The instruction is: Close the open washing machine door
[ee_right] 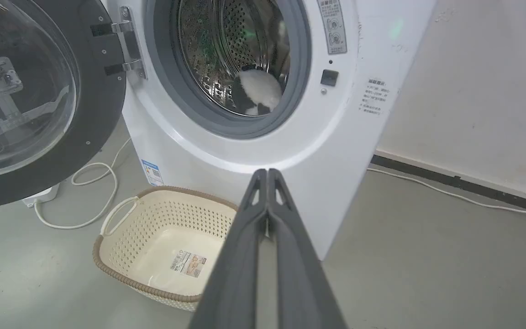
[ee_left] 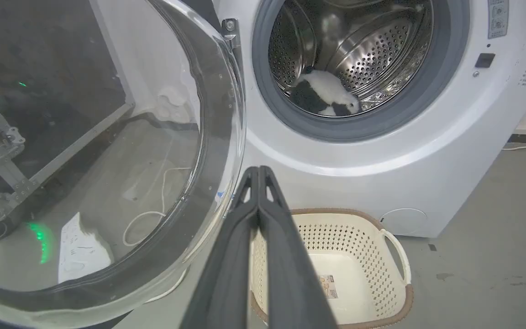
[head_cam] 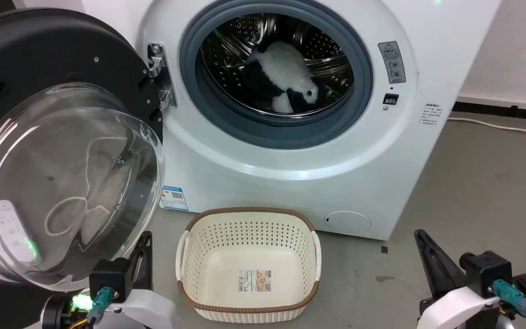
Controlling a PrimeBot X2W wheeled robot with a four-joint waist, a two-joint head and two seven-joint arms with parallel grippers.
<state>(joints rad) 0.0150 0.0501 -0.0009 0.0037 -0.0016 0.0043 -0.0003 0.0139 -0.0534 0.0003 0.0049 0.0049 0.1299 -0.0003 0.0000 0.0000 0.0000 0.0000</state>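
Note:
The washing machine door [head_cam: 57, 55] hangs open at the left on its metal hinge [head_cam: 160, 75], its clear glass bowl bulging toward me. The white washing machine [head_cam: 290, 173] shows its grey gasket and steel drum, with a black-and-white plush toy [head_cam: 286, 77] inside. My left gripper [head_cam: 146, 235] is shut and empty, low beside the door's lower right rim. In the left wrist view the left gripper [ee_left: 259, 169] points just right of the door's glass [ee_left: 107, 160]. My right gripper [head_cam: 418, 232] is shut and empty, low and right of the washer [ee_right: 190, 146], clear of the door [ee_right: 98, 100].
A cream perforated basket [head_cam: 249, 211] stands empty on the grey floor in front of the washer, between my two arms. A white cable [ee_right: 94, 183] and a power strip [ee_right: 39, 199] lie under the door. A wall with a cable [head_cam: 496, 124] runs along the right.

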